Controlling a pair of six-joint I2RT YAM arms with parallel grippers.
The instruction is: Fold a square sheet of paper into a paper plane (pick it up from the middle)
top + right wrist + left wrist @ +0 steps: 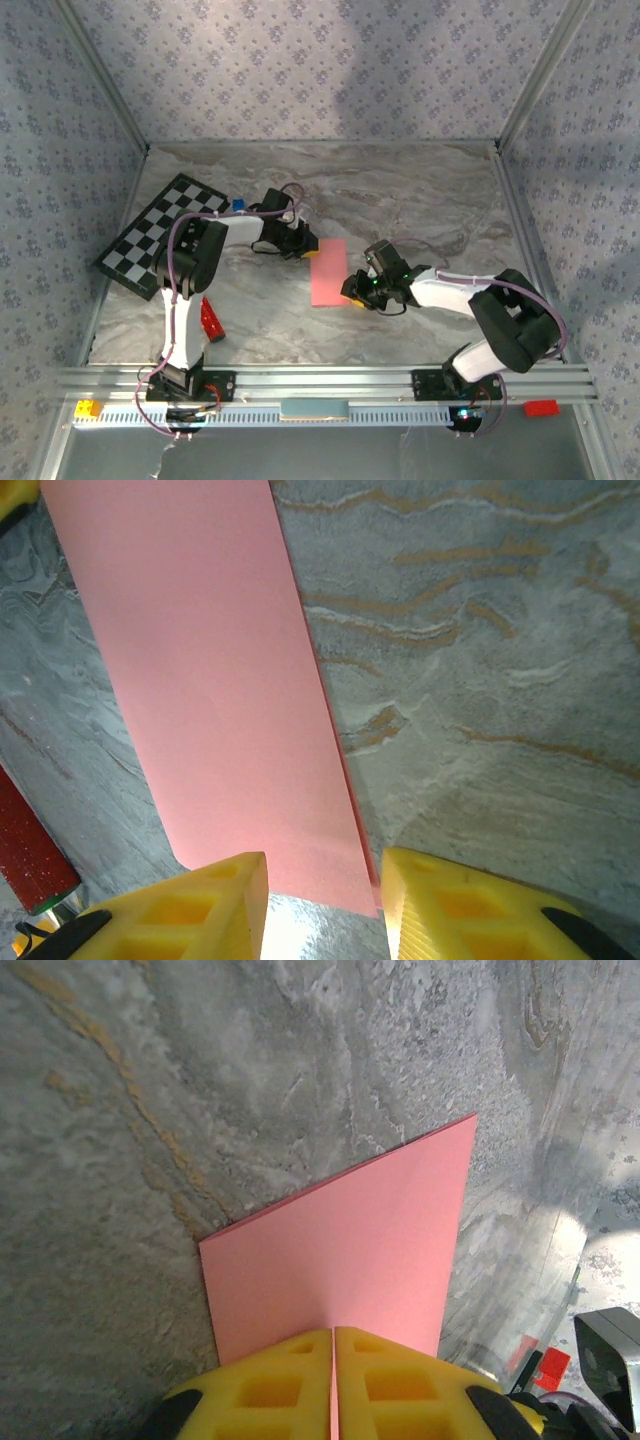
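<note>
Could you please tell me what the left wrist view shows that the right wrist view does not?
Left wrist view: the left claw shut on the edge of the pink paper. Right wrist view: the right claw open at the paper's end, and a red glittery bar. Both: the pink paper and the marbled table.

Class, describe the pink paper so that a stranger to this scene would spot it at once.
Start at the marble-patterned table and look to its middle, between the left claw and the right claw. There lies the pink paper, a plain rectangle. Unlike the checkerboard to its left, it is unmarked salmon-pink.
</note>
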